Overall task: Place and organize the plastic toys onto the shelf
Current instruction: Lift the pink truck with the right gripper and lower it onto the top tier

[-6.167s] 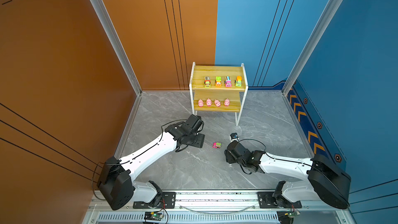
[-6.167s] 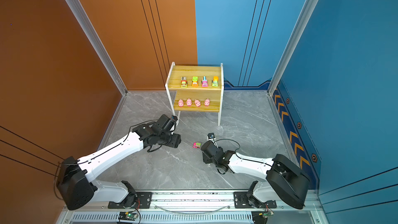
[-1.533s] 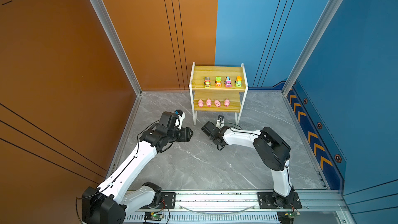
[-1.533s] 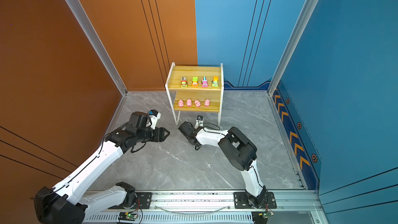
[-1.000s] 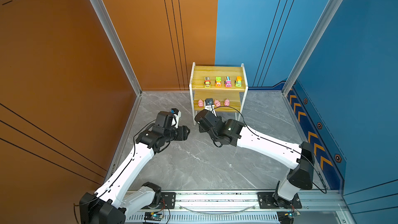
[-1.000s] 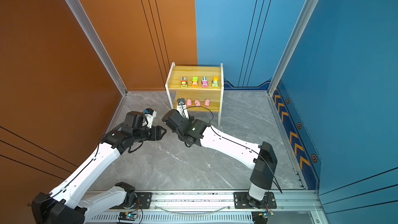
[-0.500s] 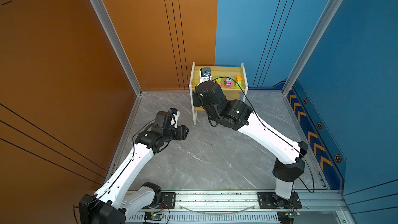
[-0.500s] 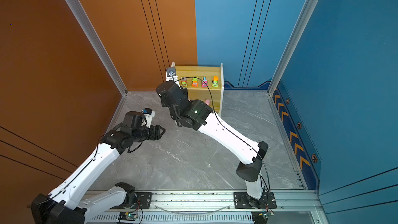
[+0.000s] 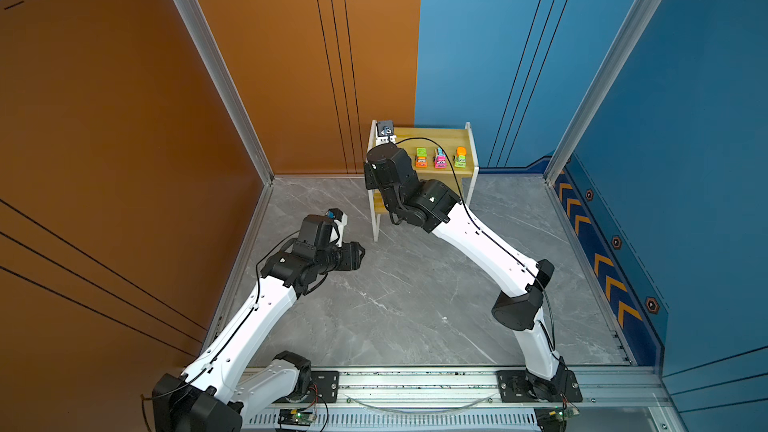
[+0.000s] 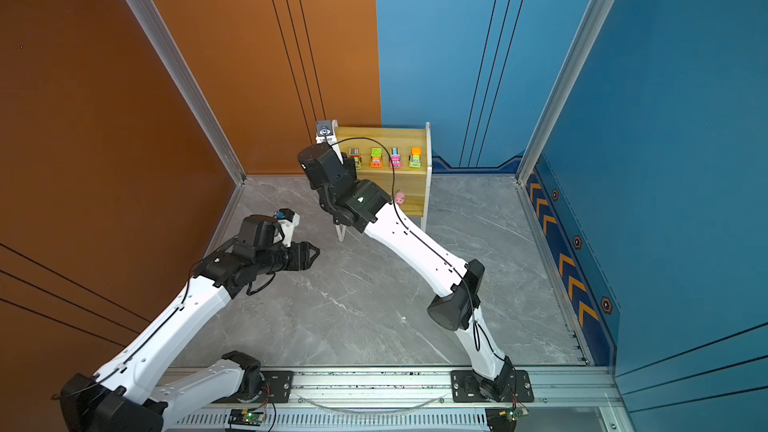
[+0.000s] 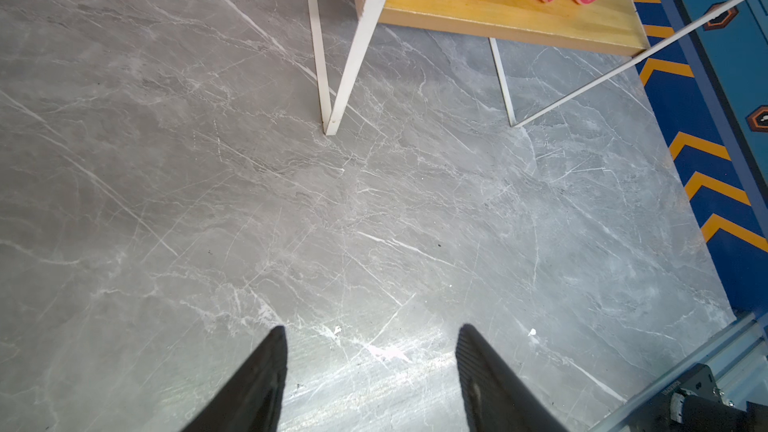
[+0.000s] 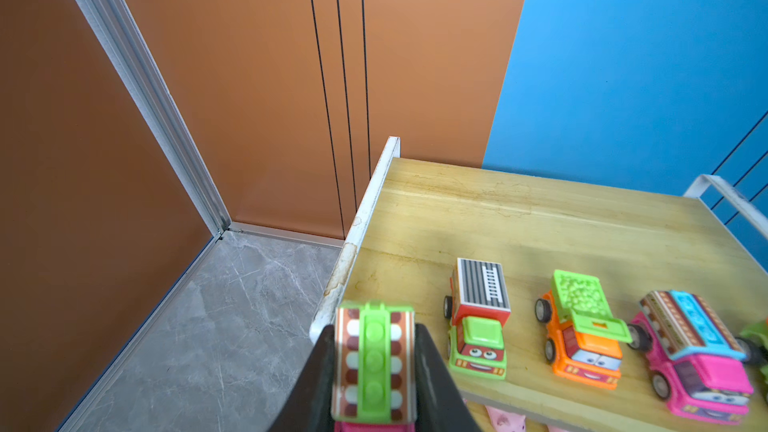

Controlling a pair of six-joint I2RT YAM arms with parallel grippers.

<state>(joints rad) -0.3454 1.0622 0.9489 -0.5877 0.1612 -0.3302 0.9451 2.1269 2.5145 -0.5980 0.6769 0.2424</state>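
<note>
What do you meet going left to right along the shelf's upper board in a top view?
right arm → grey ladder-roofed car → orange car with green bed → pink car with blue roof → green car with orange top

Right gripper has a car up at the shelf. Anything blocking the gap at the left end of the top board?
Nothing visible. The right gripper holds the green-topped car at the top board front left corner, and the bare strip there is open. It is a narrow slot, though, between the white frame rail and the ladder truck.
</note>
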